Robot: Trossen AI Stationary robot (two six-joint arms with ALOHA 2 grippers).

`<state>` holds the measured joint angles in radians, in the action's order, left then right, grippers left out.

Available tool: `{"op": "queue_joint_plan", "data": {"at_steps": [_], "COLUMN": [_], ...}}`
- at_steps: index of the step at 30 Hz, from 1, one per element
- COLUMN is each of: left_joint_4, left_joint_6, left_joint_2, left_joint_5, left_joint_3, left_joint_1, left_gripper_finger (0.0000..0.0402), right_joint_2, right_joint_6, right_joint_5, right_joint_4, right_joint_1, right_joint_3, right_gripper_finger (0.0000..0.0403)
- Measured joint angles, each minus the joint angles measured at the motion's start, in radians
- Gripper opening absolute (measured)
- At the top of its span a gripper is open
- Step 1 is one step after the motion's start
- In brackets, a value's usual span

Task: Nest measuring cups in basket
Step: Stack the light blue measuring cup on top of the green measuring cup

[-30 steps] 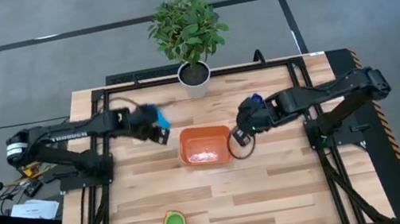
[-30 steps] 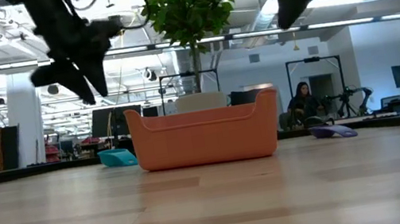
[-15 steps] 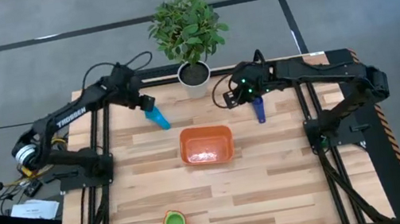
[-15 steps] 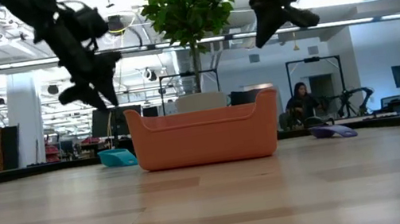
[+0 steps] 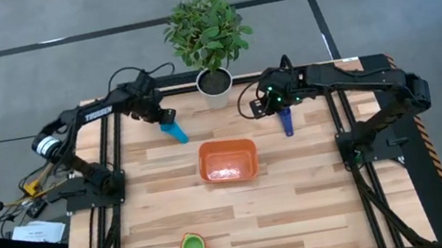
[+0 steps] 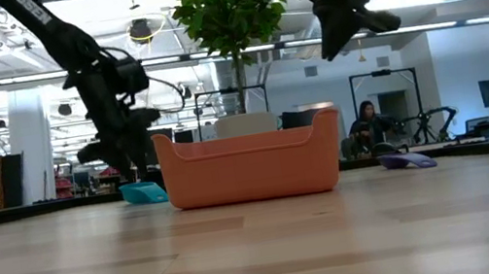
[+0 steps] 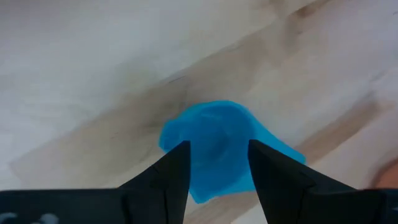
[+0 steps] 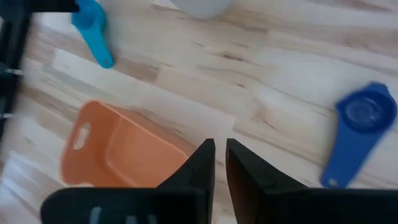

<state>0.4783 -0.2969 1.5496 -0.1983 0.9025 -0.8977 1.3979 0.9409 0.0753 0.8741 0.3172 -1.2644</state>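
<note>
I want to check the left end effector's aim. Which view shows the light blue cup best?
The left wrist view: the light blue cup fills it, lying between the open fingers of the left end effector. The high view shows it small and partly covered; the low view, a sliver beside the basket; the right wrist view, its handle.

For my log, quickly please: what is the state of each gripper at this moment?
Left gripper: open, fingers on either side of the light blue cup, not yet closed on it.
Right gripper: shut, holding nothing.
</note>
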Motion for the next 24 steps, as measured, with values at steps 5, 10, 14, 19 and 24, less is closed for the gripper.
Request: {"op": "queue_joint_plan", "data": {"at_steps": [5,10,14,19,24], "left_joint_4": [0.003,0.003,0.013,0.035,0.075], "left_joint_6": [0.007,0.009,0.025,0.052,0.091], "left_joint_2": [0.049,0.053,0.026,-0.033,-0.054], "left_joint_5": [0.003,-0.002,-0.023,-0.009,0.119], "left_joint_3": [0.0,0.0,0.0,0.0,0.001], "left_joint_1": [-0.001,0.0,0.0,0.0,0.0], "left_gripper_finger": [0.0149,0.0149,0.0148,0.0148,0.0148], "right_joint_2": [0.0,0.0,0.0,0.0,0.0], "right_joint_6": [0.003,0.026,0.028,0.03,0.03], "right_joint_5": [0.011,0.03,0.032,0.032,0.032], "right_joint_4": [0.029,0.028,0.029,0.023,0.013], "right_joint_1": [-0.015,-0.022,-0.012,0.002,0.013], "right_joint_3": [0.0,0.0,0.0,0.0,0.0], "right_gripper_finger": [0.0067,0.0068,0.0068,0.0068,0.0068]}}
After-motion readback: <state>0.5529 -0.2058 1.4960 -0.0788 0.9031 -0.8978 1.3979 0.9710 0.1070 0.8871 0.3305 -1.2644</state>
